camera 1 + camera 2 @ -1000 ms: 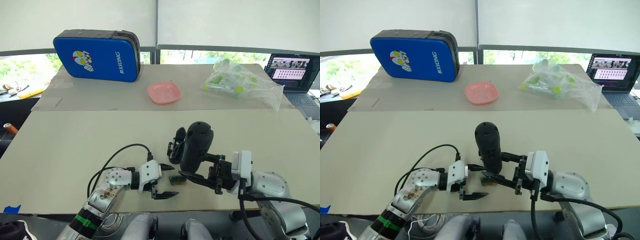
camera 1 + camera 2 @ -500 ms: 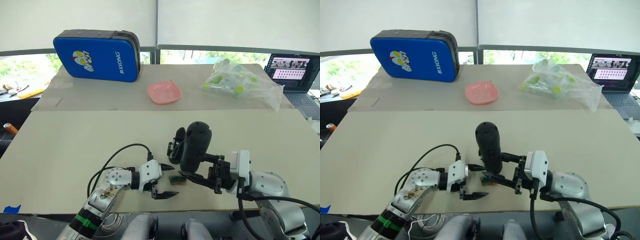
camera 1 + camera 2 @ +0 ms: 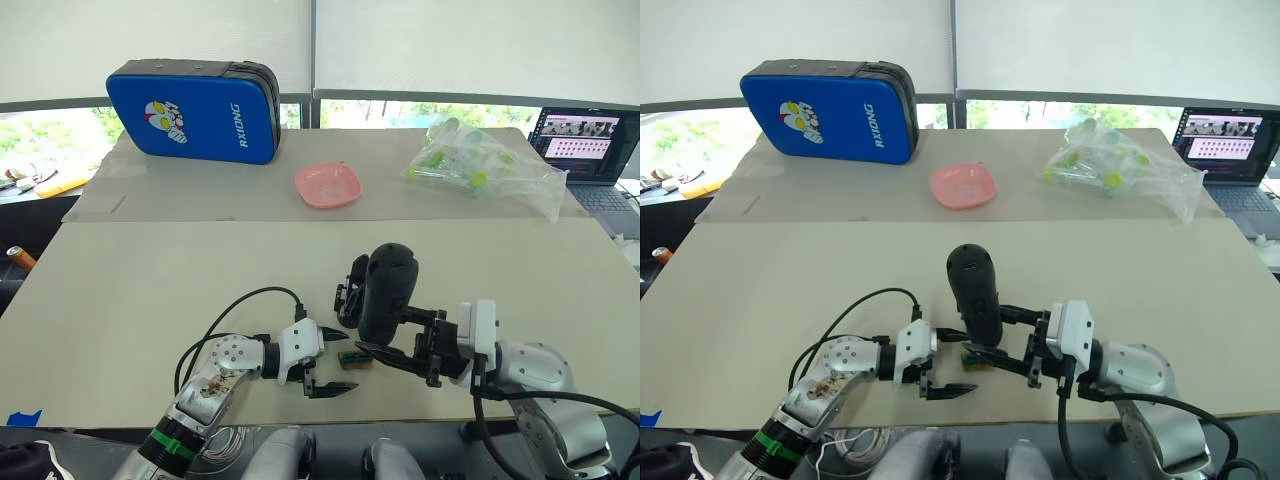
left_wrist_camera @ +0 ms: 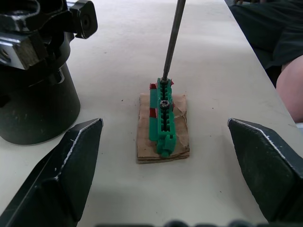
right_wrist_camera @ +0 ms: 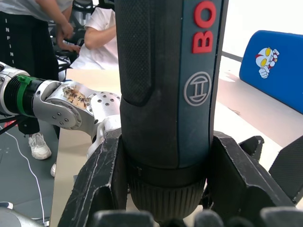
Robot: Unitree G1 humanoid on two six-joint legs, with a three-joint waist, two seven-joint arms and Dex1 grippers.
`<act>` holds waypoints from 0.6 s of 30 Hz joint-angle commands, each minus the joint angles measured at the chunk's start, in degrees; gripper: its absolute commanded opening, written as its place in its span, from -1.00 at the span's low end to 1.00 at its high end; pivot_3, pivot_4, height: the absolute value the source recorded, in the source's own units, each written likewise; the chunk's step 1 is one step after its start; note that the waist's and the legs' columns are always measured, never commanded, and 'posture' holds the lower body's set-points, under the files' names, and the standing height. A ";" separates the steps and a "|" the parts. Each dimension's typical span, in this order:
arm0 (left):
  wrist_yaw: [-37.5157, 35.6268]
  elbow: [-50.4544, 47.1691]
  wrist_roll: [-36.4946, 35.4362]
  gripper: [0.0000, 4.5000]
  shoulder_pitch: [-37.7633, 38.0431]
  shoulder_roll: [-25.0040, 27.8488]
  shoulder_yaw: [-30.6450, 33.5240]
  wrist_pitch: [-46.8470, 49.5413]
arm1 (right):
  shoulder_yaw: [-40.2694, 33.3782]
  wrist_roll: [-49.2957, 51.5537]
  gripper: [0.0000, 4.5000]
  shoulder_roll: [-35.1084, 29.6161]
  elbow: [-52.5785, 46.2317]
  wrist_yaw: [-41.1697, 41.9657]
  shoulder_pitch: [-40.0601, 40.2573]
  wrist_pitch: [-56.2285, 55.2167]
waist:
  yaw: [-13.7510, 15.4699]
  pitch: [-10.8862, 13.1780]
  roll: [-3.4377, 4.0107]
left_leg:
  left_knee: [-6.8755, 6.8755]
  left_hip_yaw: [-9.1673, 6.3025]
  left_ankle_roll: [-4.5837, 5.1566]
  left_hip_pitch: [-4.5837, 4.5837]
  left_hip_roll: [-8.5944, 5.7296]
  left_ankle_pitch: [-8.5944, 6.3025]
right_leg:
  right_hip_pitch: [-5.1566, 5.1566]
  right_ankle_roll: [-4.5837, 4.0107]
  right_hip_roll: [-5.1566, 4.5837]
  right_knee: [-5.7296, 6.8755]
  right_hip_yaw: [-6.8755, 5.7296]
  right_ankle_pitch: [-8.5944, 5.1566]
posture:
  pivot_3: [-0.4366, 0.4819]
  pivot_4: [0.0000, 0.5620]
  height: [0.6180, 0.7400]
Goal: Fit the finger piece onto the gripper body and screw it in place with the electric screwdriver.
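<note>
The right pincer (image 3: 405,345) grips the thick black pen-like electric screwdriver (image 3: 385,295) upright; its thin metal bit meets the near-centre small green-and-brown block (image 4: 163,120). The left pincer (image 3: 325,362) is spread open left of the block. The small black blocky gripper body (image 3: 351,290) stands just beyond it.

A large blue zip-up hard case (image 3: 195,111) with a cartoon face and white lettering stands on its edge at the far left of the beige table (image 3: 150,270). To its right, a shallow pink plastic dish (image 3: 328,185) sits alone. Further right lies a clear crinkled plastic bag (image 3: 480,165) holding green-capped items. An open laptop (image 3: 590,150) with a lit screen sits at the far right, beyond the table. Near the front edge rests a small green ridged block on brown card (image 4: 163,125). A blue tape scrap (image 3: 22,416) marks the front left corner.
</note>
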 commanded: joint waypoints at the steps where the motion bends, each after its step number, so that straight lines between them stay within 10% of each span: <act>1: 0.59 0.19 0.51 1.00 0.66 0.10 -0.67 0.99 | -0.05 0.61 -0.15 0.20 -1.25 -0.33 -1.43 -2.23 | -0.01 0.00 0.00 | 0.00 0.00 0.00 0.00 0.00 0.00 | 0.00 0.00 0.00 0.00 0.00 0.00 | -0.05 -0.47 1.00; 18: 0.56 0.89 0.15 1.00 -0.08 0.03 -0.19 1.00 | 0.34 0.06 -0.15 -0.91 -0.14 0.06 -1.24 -1.87 | 0.00 0.00 0.00 | 0.00 0.00 0.00 0.00 0.00 0.00 | 0.00 0.00 0.00 0.00 0.00 0.00 | -0.05 -0.47 1.00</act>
